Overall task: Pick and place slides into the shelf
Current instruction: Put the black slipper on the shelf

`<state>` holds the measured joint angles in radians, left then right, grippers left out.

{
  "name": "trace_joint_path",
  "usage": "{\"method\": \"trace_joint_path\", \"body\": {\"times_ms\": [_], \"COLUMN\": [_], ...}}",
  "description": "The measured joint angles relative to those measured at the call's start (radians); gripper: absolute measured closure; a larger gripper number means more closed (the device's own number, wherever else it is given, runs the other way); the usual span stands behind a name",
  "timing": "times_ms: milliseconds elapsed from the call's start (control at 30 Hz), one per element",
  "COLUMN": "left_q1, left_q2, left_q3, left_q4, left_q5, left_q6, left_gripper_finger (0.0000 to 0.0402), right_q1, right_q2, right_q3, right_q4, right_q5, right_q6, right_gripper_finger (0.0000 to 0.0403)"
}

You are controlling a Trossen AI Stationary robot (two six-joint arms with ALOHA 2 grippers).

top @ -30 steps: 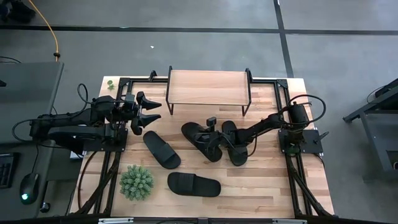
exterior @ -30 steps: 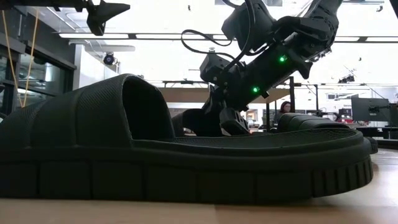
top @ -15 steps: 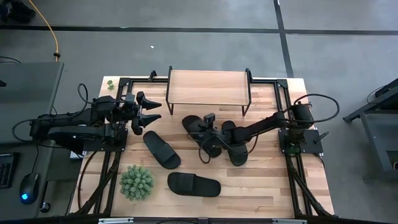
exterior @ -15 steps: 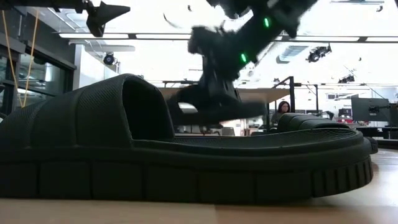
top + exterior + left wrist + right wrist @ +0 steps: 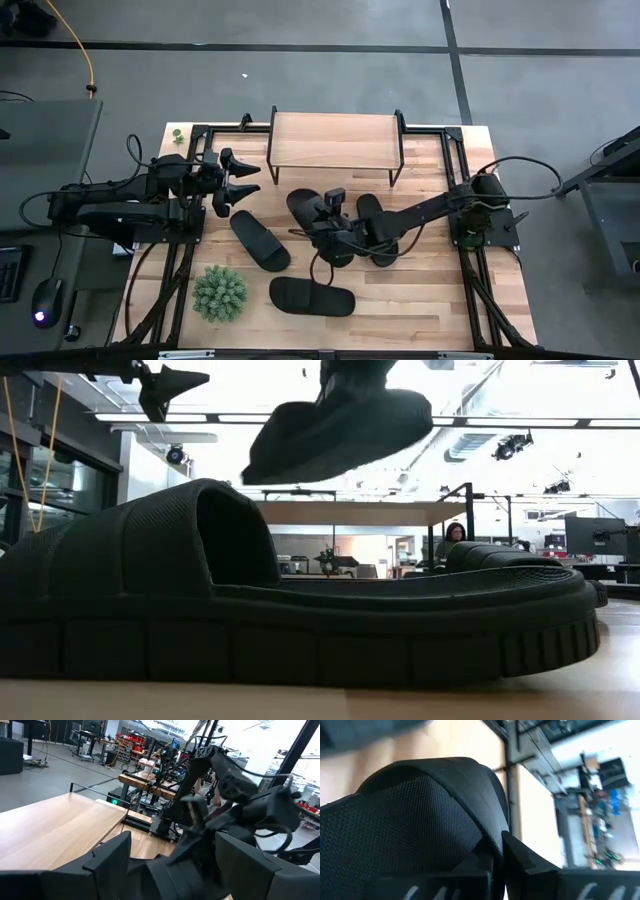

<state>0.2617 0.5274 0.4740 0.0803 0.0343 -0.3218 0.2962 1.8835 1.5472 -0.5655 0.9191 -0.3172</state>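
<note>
My right gripper (image 5: 331, 228) is shut on one black slide (image 5: 312, 222), which hangs in the air over the table's middle. In the low view this slide (image 5: 340, 432) floats high, tilted. Three more slides lie flat on their soles: one to the left (image 5: 260, 240), one near the front edge (image 5: 312, 297), one to the right (image 5: 377, 228). The wood-topped shelf (image 5: 335, 140) stands on its black legs at the far edge. My left gripper (image 5: 238, 184) is open and empty, raised at the table's left; its fingers (image 5: 107, 865) show in the left wrist view. My right gripper pinches the slide's wide strap at its edge (image 5: 492, 837) between its two fingers (image 5: 530, 867). The fingers come from above and from the table's right. The slide is lifted clear of the table and hangs below the gripper, tilted, its sole (image 5: 330, 455) facing down.
A small green plant (image 5: 220, 292) stands at the near left of the table. The front slide (image 5: 300, 610) fills the low view's foreground. Black frame rails (image 5: 175, 265) run along the table's left and right sides. A person (image 5: 455, 535) shows far behind the table.
My right gripper has risen with the slide and gone a little toward the table's left and near edge. The slide, on the table a second ago, now hangs clear and high above the other slides.
</note>
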Motion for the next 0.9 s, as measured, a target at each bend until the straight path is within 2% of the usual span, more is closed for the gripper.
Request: {"method": "trace_joint_path", "body": {"times_ms": [100,233,400,500,633,800,900], "left_q1": [0.0,0.0,0.0,0.0,0.0,0.0,0.001], "left_q2": [-0.001,0.0,-0.001,-0.001,0.001,0.023,0.057], "left_q3": [0.0,0.0,0.0,0.0,0.035,0.168,0.281], "left_q4": [0.009,0.024,0.031,0.031,0.007,-0.135,-0.216], "left_q5": [0.005,0.053,0.066,0.046,0.019,-0.06,-0.087], "left_q6": [0.0,0.001,0.008,0.034,0.073,0.155,0.203], "left_gripper_finger": [0.0131,0.0131,0.0131,0.0131,0.0131,0.0131,0.0131], "right_q1": [-0.009,-0.052,-0.134,-0.19,-0.277,-0.406,-0.476], "right_q2": [0.0,-0.001,-0.001,-0.002,-0.014,-0.061,-0.089], "right_q3": [0.08,0.178,0.274,0.322,0.364,0.369,0.369], "right_q4": [-0.146,-0.327,-0.437,-0.451,-0.438,-0.359,-0.304], "right_q5": [0.056,0.071,0.073,0.068,-0.008,-0.092,-0.087], "right_q6": [0.076,0.166,0.186,0.174,0.122,0.039,-0.058], "right_gripper_finger": [0.04,0.04,0.04,0.04,0.0401,0.0401,0.0401]}}
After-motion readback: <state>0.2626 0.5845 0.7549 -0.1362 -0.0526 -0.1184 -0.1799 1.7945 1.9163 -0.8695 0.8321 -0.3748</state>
